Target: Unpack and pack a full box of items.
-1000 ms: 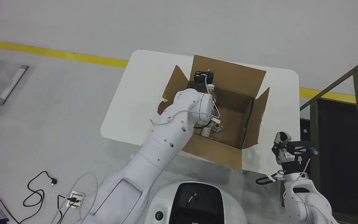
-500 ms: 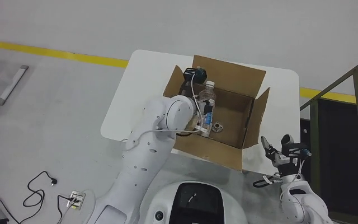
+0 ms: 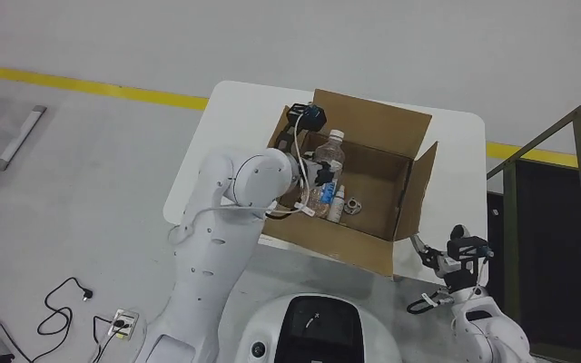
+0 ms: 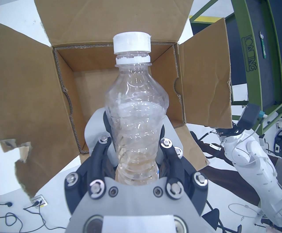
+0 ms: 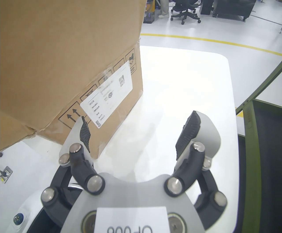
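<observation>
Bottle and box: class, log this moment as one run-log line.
left gripper: shut on bottle | bottle: capped, over open box | right gripper: open, empty, beside box

Left arm (image 3: 238,195) bent, left gripper (image 4: 134,141) clamped round bottle (image 4: 134,103). Right arm (image 3: 481,325) low, near right; right gripper (image 5: 141,126) spread wide, empty.

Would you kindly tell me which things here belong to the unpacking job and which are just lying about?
Job: cardboard box; clear bottle held in the left end effector; small white bottle and small round item inside the box; right end effector, open, beside the box.
Lying about: floor cables; power socket; office chair; green frame.
</observation>
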